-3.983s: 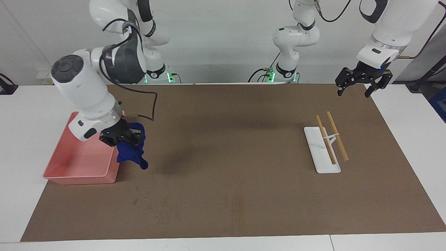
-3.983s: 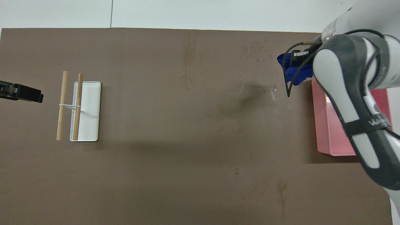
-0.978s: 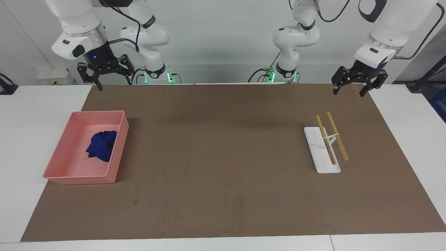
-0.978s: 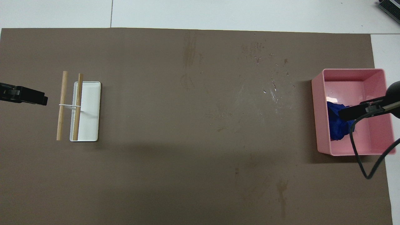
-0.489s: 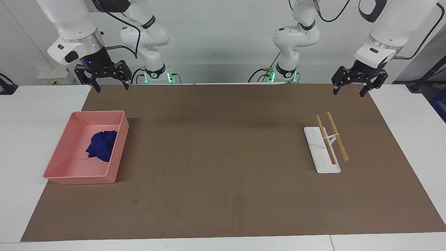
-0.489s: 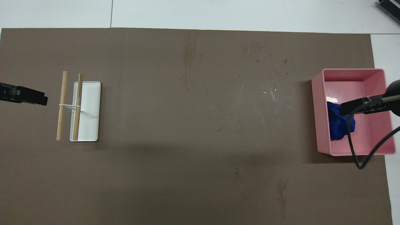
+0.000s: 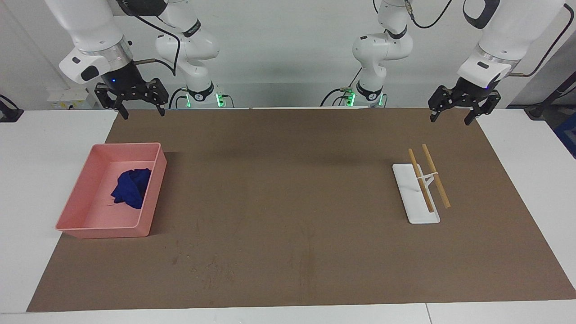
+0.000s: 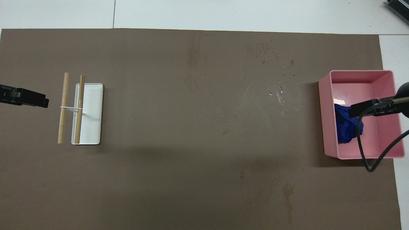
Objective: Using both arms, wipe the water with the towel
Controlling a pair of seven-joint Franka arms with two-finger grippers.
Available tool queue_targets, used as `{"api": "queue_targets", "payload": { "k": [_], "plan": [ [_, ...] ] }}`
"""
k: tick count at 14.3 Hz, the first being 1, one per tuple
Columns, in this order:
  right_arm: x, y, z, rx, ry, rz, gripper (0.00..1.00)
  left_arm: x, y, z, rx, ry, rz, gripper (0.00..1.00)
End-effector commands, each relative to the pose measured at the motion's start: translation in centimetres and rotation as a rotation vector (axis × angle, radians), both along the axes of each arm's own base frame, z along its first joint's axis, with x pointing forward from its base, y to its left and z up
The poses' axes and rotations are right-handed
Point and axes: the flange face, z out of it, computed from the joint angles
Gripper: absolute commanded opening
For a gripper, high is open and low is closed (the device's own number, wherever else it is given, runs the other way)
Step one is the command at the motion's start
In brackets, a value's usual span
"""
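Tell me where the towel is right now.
The towel lies crumpled in the pink tray at the right arm's end of the table, against the tray wall that faces the mat's middle; no gripper touches it.

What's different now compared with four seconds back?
The right gripper let go of the towel, now lying in the pink tray, and rose to hang high above the tray, open and empty. The left gripper, rack and water droplets are unchanged.
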Motion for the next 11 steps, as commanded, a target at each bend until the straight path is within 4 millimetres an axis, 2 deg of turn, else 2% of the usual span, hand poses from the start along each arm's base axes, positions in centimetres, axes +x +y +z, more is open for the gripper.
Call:
{"api": "queue_targets", "payload": {
  "k": [1,7,11],
  "plan": [
    [0.00,0.40,0.36,-0.011,-0.009,-0.014,1.00,-0.60,-0.17,0.16,-0.007,0.006,0.009,1.00],
    [-0.14,1.05,0.51,-0.011,-0.011,-0.005,1.00,-0.60,-0.19,0.16,-0.009,0.006,0.009,1.00],
    [-0.12,0.28,0.37,-0.010,-0.008,-0.016,1.00,-0.60,-0.19,0.16,-0.009,0.006,0.009,1.00]
  ]
}}
